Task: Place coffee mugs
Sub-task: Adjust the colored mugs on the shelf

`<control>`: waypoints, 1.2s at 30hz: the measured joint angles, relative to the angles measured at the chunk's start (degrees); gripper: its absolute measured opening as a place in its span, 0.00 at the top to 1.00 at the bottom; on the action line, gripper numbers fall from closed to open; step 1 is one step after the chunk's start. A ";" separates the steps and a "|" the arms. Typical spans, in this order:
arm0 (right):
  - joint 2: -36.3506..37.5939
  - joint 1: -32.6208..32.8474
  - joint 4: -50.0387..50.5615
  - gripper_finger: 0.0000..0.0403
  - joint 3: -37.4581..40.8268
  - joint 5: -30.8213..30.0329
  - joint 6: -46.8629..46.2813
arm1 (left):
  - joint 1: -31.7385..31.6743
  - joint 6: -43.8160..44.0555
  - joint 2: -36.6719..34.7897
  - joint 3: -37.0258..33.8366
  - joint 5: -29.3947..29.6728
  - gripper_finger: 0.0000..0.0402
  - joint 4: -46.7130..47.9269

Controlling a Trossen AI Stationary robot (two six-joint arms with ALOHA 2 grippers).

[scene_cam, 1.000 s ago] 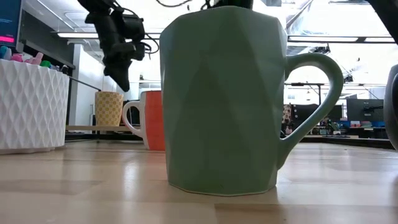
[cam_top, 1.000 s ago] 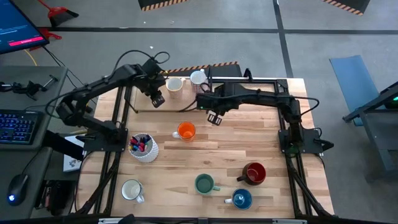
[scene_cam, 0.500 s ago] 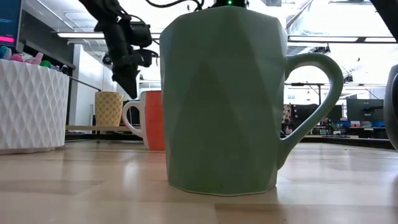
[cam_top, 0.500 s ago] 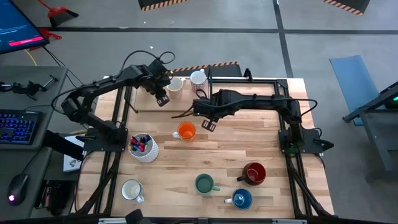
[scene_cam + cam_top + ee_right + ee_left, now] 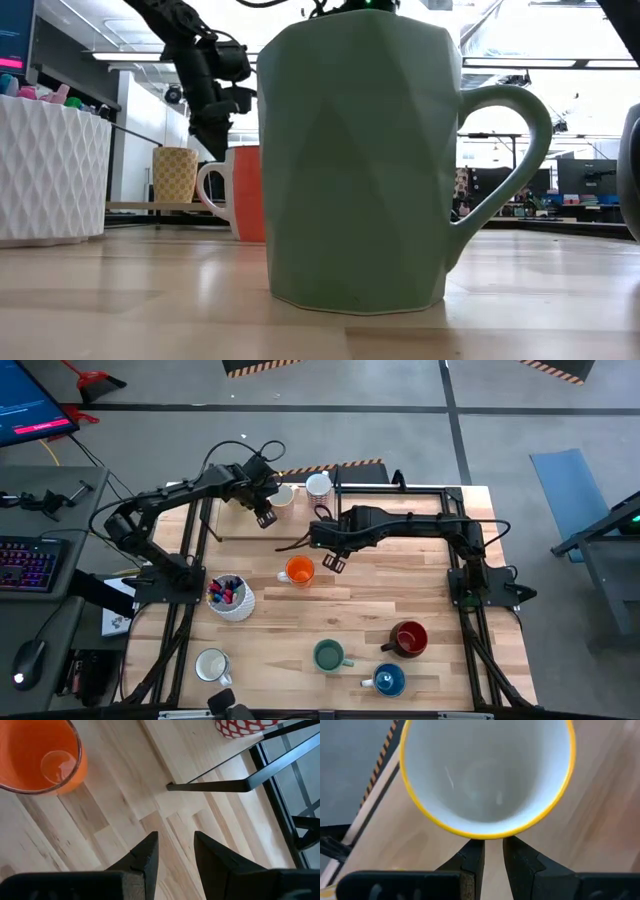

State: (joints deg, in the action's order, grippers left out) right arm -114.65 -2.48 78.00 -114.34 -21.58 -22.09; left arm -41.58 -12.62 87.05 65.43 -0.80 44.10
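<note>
hovering: l hand (image 5: 493, 851) narrowly apart by upright yellow-rim mug (image 5: 487, 775) | r hand (image 5: 175, 851) apart

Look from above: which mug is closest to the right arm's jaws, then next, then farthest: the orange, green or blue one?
Measured from the right gripper in the high view:
1. Orange mug, right beside it, mid-table.
2. Green mug, farther down toward the table's front edge.
3. Blue mug, farthest, at the front, right of the green one.

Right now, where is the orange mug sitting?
In the high view the orange mug stands mid-table, right of the white pen holder, with the right gripper hovering just beside it.
</note>
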 joint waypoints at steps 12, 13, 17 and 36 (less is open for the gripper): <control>0.00 0.02 -0.03 0.74 0.00 -0.01 -0.61 | 0.00 -0.06 0.00 0.00 0.05 0.85 -3.13; 0.00 0.02 -0.07 0.74 -0.01 -0.01 -0.68 | 0.00 -0.04 0.00 0.00 0.05 0.85 -3.86; 0.00 0.02 -0.08 0.74 -0.02 0.21 -1.48 | 0.00 -0.02 0.00 0.02 0.05 0.85 -6.26; 0.00 0.02 -0.39 0.74 -0.02 -0.02 -1.58 | 4.15 1.99 -0.04 0.07 -1.51 0.85 -5.91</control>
State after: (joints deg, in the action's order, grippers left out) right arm -114.65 -2.46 77.61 -114.37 -21.61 -23.66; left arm -37.43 -10.63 87.00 65.49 -2.31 38.19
